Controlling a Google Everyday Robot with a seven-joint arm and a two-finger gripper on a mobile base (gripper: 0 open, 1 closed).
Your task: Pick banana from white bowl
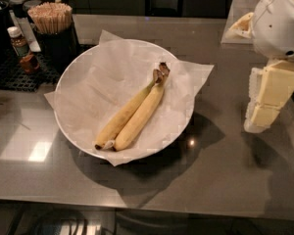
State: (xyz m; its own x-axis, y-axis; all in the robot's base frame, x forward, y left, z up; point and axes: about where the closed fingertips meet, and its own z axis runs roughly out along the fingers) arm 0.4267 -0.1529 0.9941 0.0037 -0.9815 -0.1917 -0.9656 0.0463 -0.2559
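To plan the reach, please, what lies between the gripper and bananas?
Camera view: gripper at right; between, only bare countertop, then papered white bowl rim.

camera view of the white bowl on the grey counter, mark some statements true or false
1. Two yellow bananas lie in the large round white paper-lined bowl. True.
2. The robot's cream gripper is touching a banana. False: it hangs to the right of the bowl, apart from it.
3. The bananas' stems point at the near left rim. False: they point to the far right.
4. A dark cup of wooden sticks stands behind the bowl, to its left. True.
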